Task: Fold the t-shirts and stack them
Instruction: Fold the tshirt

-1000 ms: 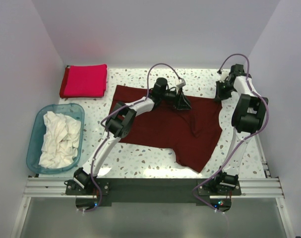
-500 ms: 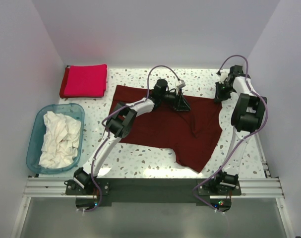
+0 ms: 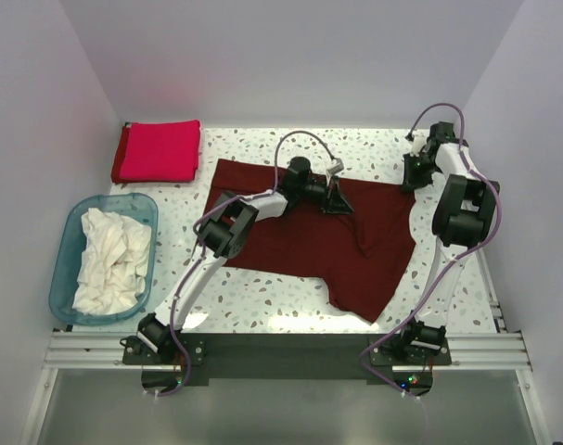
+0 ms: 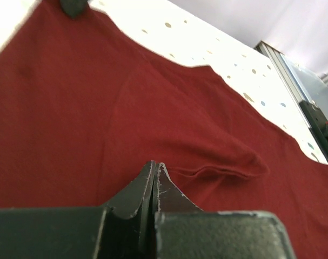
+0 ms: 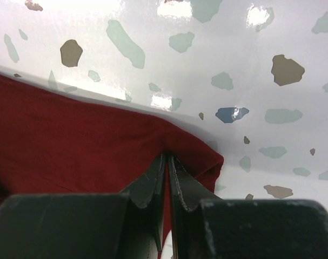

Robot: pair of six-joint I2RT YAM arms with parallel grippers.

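Note:
The dark maroon t-shirt (image 3: 300, 246) lies spread on the table's middle, with a crease near its right side. My left gripper (image 3: 337, 199) is shut, its tips low on the cloth near the far edge; in the left wrist view (image 4: 155, 164) no maroon cloth (image 4: 99, 108) shows between the jaws. My right gripper (image 3: 411, 176) is shut on the shirt's far right corner, which bunches up at its tips (image 5: 167, 157) in the right wrist view (image 5: 72, 124). A folded crimson t-shirt (image 3: 158, 151) lies at the far left. White t-shirts (image 3: 109, 260) are crumpled in a tub.
The translucent blue plastic tub (image 3: 114, 198) stands at the left edge. White walls close the table at the back and on both sides. The speckled tabletop (image 3: 262, 297) shows in front of the maroon shirt, before the metal rail (image 3: 290, 348) at the near edge.
My left gripper has shifted a little nearer over the maroon shirt. My right gripper has stayed in place at the corner. The shirt's outline looks the same.

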